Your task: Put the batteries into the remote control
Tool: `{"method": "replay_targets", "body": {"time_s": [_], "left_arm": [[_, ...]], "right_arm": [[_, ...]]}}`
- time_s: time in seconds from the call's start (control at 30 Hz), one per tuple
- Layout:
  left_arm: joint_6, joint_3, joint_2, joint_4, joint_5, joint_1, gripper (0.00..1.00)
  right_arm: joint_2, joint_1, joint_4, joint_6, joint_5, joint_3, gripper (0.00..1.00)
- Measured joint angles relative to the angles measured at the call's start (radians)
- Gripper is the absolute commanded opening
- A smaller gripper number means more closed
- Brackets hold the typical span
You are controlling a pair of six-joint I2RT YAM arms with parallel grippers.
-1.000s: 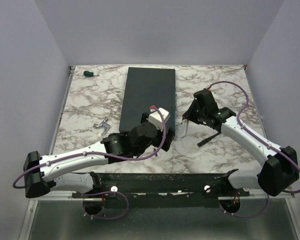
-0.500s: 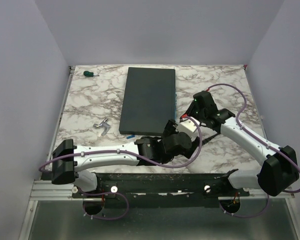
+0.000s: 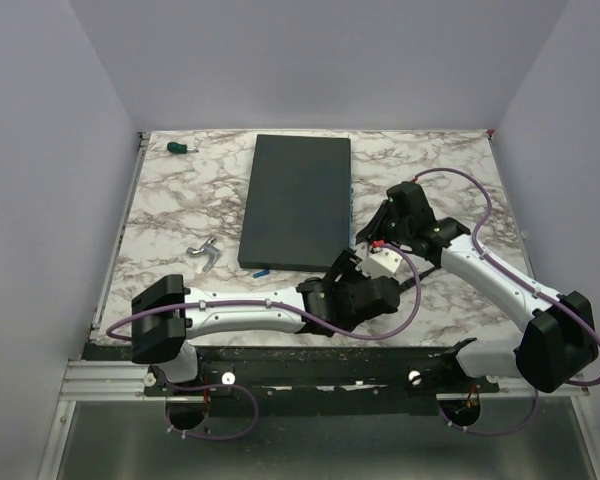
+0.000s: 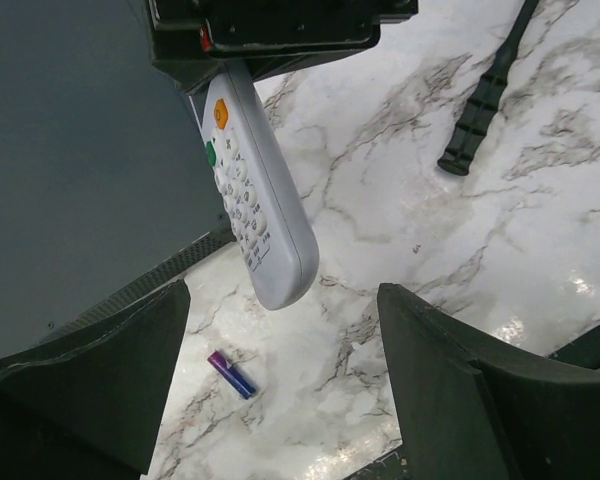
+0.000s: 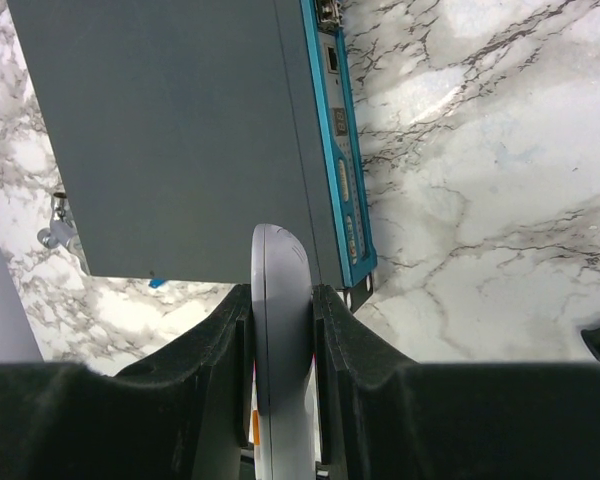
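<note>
My right gripper (image 3: 378, 240) (image 5: 280, 300) is shut on the white remote control (image 5: 280, 330) (image 4: 255, 200), which hangs above the marble with its button face toward the left wrist camera. The left gripper (image 3: 365, 262) (image 4: 283, 315) sits just in front of it, open, its fingers (image 4: 90, 380) on either side of the remote's free end without touching it. A purple-blue battery (image 4: 232, 374) lies on the table below, near the slab's corner. A blue battery (image 3: 261, 271) (image 5: 156, 283) lies by the slab's near edge. The remote's battery bay is out of view.
The large dark grey slab (image 3: 295, 200) (image 5: 180, 130) fills the middle of the table, with a blue-edged side (image 5: 340, 150). A black tool (image 4: 485, 95) (image 3: 420, 275) lies right of the grippers. A green-handled screwdriver (image 3: 180, 148) sits far left; a small silver piece (image 3: 205, 250) lies left of the slab.
My left arm has swung right from the slab's near corner to just in front of the right gripper, and its jaws have narrowed a little. The right gripper keeps holding the remote in place.
</note>
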Motion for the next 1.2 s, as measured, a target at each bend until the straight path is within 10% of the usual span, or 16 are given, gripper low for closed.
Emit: {"method": "replay_targets", "body": {"time_s": [0.7,0.9,1.03,1.2], "left_arm": [[0.02,0.006,0.097,0.001,-0.116,0.0,0.36],[0.021,0.006,0.098,-0.007,-0.14,0.0,0.05],[0.023,0.006,0.098,-0.013,-0.146,-0.001,0.0],[0.017,0.002,0.093,-0.011,-0.151,-0.005,0.0]], "right_arm": [[-0.02,0.0,0.031,0.014,-0.059,-0.027,0.01],[-0.034,0.0,0.047,0.019,-0.071,-0.029,0.01],[-0.036,0.0,0.055,0.022,-0.08,-0.033,0.15],[-0.063,-0.001,0.075,0.026,-0.09,-0.05,0.57]]}}
